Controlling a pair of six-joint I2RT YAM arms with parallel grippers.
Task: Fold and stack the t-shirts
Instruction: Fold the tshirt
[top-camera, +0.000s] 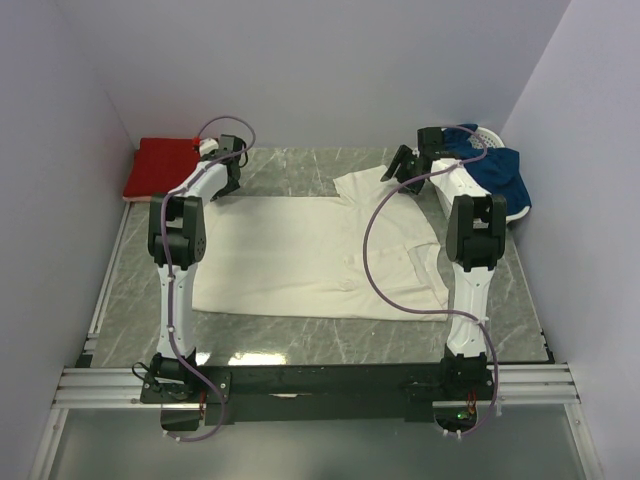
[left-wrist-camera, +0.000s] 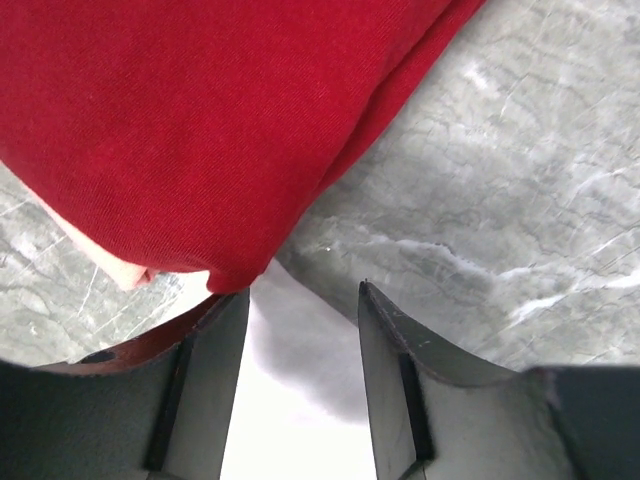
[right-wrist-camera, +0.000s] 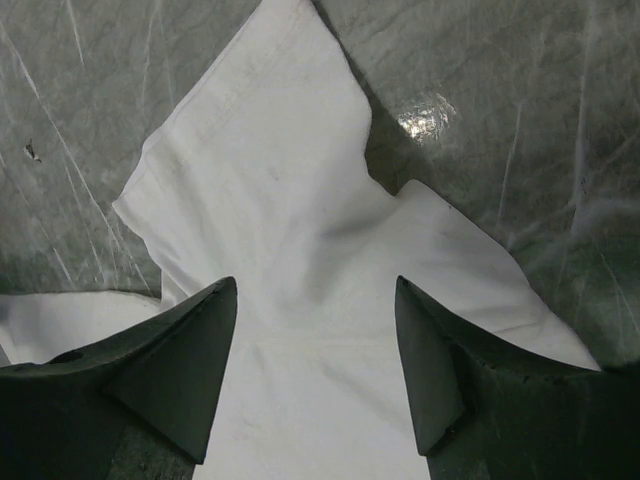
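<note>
Cream t-shirt (top-camera: 300, 255) lies spread flat across the middle of the table (top-camera: 300, 335), with one sleeve (right-wrist-camera: 270, 170) reaching toward the far right. I read the right gripper (right-wrist-camera: 315, 290) as spread apart over that sleeve, holding nothing. Red t-shirt (top-camera: 160, 165) sits folded at the far left corner, with a pale pink edge (left-wrist-camera: 130, 270) under it. Left gripper (left-wrist-camera: 305, 300) hangs beside its hem, fingers apart and empty. Blue cloth (top-camera: 495, 170) fills the basket (top-camera: 492, 131).
</note>
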